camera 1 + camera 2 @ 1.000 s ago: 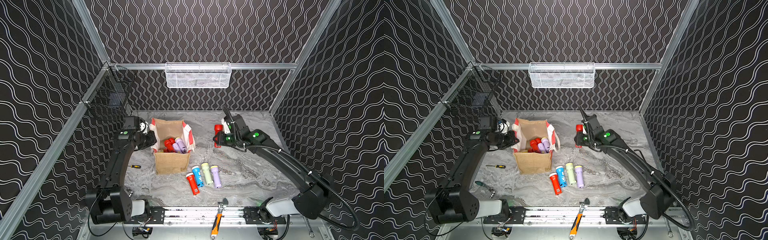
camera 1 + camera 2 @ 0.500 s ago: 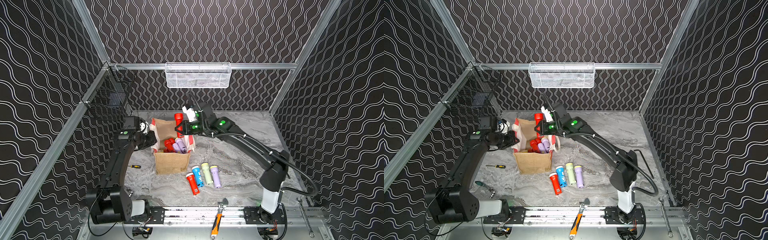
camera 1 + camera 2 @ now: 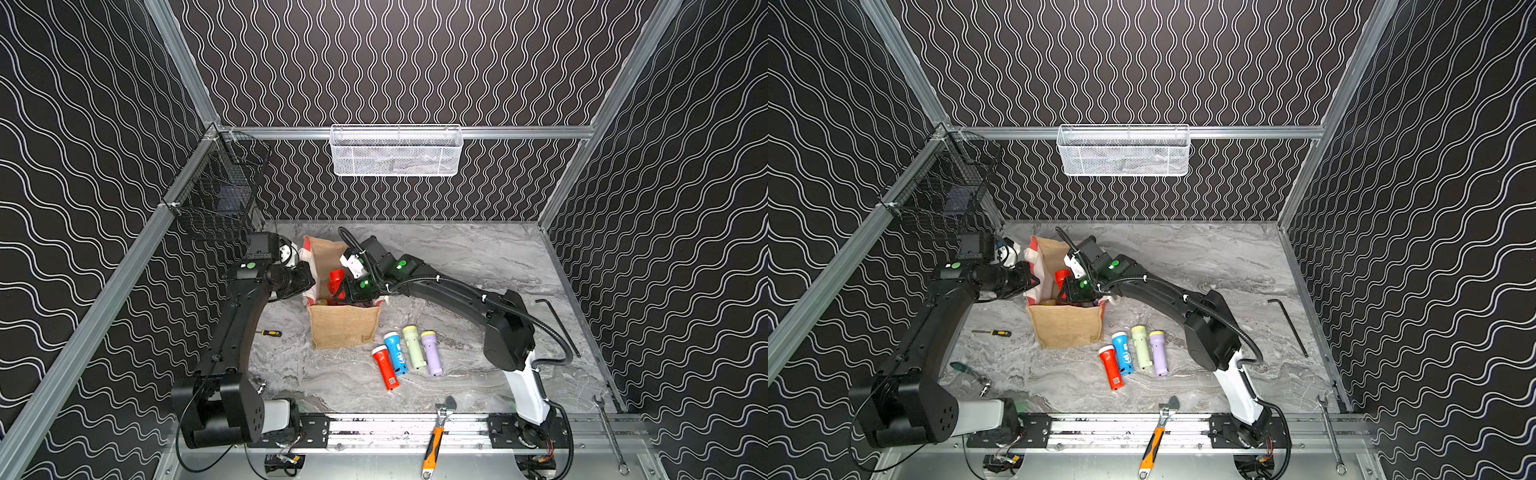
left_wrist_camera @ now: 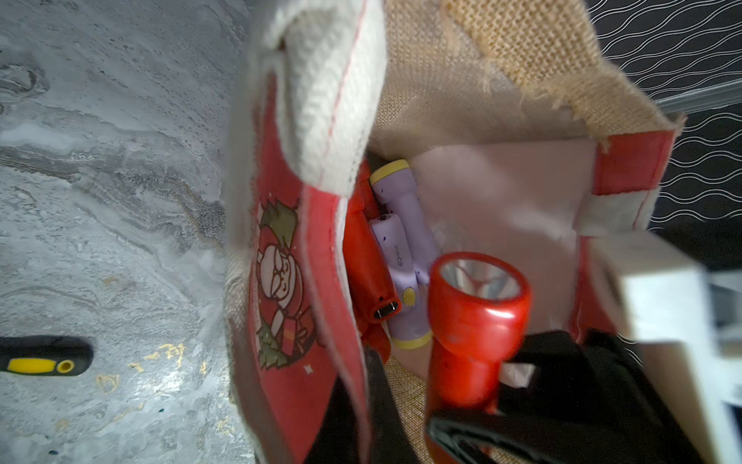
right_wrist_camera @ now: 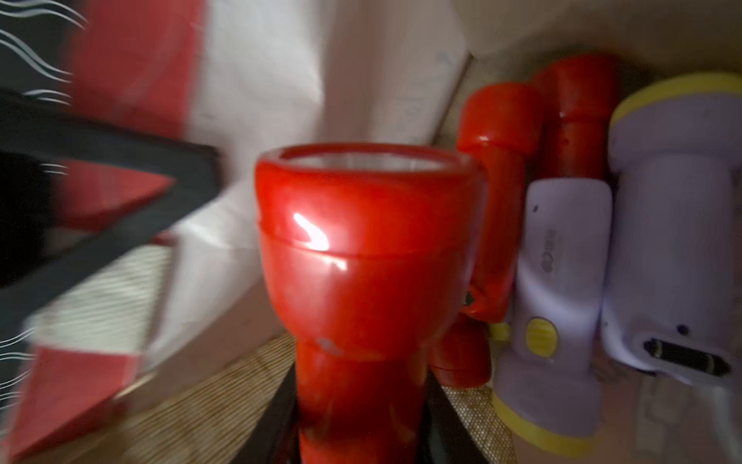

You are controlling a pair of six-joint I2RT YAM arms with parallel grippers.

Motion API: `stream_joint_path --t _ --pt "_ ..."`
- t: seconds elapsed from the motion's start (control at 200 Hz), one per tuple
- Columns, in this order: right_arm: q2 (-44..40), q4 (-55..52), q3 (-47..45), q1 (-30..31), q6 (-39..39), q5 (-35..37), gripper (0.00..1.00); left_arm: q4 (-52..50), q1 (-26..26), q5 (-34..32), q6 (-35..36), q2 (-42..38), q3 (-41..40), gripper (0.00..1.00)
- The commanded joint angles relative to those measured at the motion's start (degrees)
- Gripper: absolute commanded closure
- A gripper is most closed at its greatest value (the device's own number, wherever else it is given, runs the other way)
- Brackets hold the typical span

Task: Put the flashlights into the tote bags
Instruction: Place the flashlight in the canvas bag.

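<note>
Right gripper (image 5: 359, 418) clamps red flashlight (image 5: 365, 249) in tote bag (image 3: 344, 328) mouth, above lilac flashlights (image 4: 401, 241) inside. Left gripper (image 3: 306, 282) pinches bag's side panel. Four flashlights (image 3: 414, 347) on worktop (image 3: 478, 266) beside bag; screwdriver (image 3: 269, 333), wrench (image 3: 434, 436) farther off.

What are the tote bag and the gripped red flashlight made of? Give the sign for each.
The tote bag: coarse woven jute or burlap, matte; open weave, frayed rim. The red flashlight: likely moulded plastic, glossy; bright highlight, smooth seam.
</note>
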Motion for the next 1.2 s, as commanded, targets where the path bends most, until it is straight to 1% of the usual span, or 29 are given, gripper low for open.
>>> stream_joint_path --t 0.0,0.25,0.44,0.571,0.641,0.981,1.191 --pt "1.8 -1.4 -0.4 0.1 0.3 -1.0 0.72 1.8 0.1 0.6 0.4 -0.1 -0.2 0.98" --pt "6.8 -5.0 0.0 0.1 -0.5 -1.2 0.71 2.0 0.1 0.3 0.5 0.1 -0.4 0.98" --pt "6.8 -5.7 -0.1 0.1 -1.2 0.9 0.7 1.9 0.2 0.2 0.6 0.4 -0.6 0.98" --pt "5.4 -6.0 -0.4 0.0 -1.7 1.8 0.67 2.1 0.1 -0.2 0.3 0.1 -1.1 0.98" --pt "4.6 -6.5 0.1 0.0 -2.1 1.8 0.61 2.1 0.1 0.0 0.2 0.2 -1.1 0.98" --pt "-1.2 -7.3 4.0 -0.2 -4.2 1.8 0.46 2.0 0.1 0.0 0.4 0.0 -0.7 0.98" --pt "-5.6 -7.3 5.3 -0.2 -6.1 2.5 0.45 1.8 0.1 0.1 0.4 0.0 -0.3 0.98"
